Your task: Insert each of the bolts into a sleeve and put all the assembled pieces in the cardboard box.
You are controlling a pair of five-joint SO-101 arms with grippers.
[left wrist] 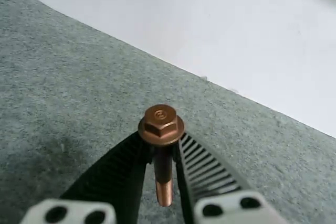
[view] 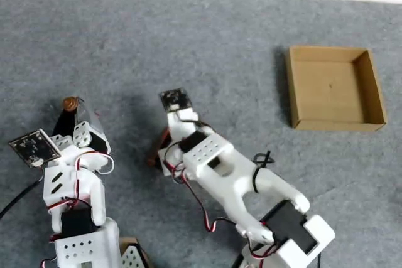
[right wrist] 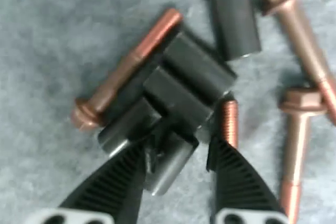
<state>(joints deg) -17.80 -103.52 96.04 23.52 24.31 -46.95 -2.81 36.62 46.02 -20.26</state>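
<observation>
Left jaws closed on bolt (left wrist: 160,124), coppery, hex-flanged

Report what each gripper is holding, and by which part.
The left gripper holds a copper bolt by its shank, just under the flanged head. The right gripper holds nothing: its open jaws straddle a dark sleeve.

- Your left arm (view: 75,183) and right arm (view: 232,174) — white printed shells, black servos, perforated holes.
- Red, white and black cables (view: 261,160) loop along them.
- Ribbed black fingers (left wrist: 202,163).
</observation>
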